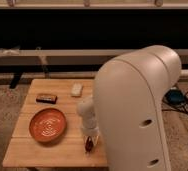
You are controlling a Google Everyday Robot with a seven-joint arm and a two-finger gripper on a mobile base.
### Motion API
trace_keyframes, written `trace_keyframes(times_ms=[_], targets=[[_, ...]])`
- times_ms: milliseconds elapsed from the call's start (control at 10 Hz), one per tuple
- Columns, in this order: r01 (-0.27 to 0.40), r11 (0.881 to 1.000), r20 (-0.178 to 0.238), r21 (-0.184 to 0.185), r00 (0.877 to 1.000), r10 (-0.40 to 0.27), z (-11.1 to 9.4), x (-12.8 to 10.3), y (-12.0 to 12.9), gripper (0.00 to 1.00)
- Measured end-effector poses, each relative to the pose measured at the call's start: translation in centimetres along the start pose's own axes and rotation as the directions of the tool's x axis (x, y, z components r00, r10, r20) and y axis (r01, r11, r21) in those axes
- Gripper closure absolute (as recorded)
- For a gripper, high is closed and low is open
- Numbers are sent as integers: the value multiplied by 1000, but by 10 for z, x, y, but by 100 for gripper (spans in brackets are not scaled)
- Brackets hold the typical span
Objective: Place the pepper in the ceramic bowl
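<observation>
Gripper (pixel 89 141) low over the table (pixel 39 154), pointing down, to the right of the ceramic bowl (pixel 48 125) as seen and well clear of its rim. Jaws: at least partly open, but cannot tell how far, or whether they have anything. The pepper (pixel 88 145) sits right at the tips, a dark red sliver, right of the bowl and close to the front edge.

Risks, as judged:
- Pepper is thin and tapered, so an off-centre pinch could squirt it sideways. Away from the bowl, that means off the near edge.
- A weak hold could drop it on the carry towards the bowl, short of the rim.
- Bowl is shallow. A high release could let the pepper skip out.
- A low approach could clip the rim and shove the bowl.

Behind the bowl, a black rectangular object (pixel 46 98) and a small pale object (pixel 76 89), both out of the likely path.
</observation>
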Motion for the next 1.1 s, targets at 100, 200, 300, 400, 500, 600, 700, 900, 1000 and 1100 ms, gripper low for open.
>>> trace_keyframes(times_ms=[100, 200, 300, 400, 500, 600, 700, 900, 1000, 1100], targets=[[15, 1000, 2, -8, 1000, -15, -4, 0, 3, 98], [42, 999, 11, -19, 999, -42, -13, 0, 9, 100], [78, 997, 26, -25, 997, -77, -23, -1, 18, 100], [128, 991, 40, -31, 991, -126, -37, 1, 33, 100], [186, 982, 58, -34, 981, -183, -54, 3, 51, 100], [246, 969, 80, -36, 967, -242, -73, 5, 70, 100], [292, 956, 100, -37, 953, -287, -86, 6, 85, 100], [369, 928, 132, -43, 923, -361, -102, 11, 113, 100], [403, 914, 140, -48, 909, -394, -106, 14, 125, 100], [430, 901, 143, -55, 896, -420, -106, 17, 135, 98]])
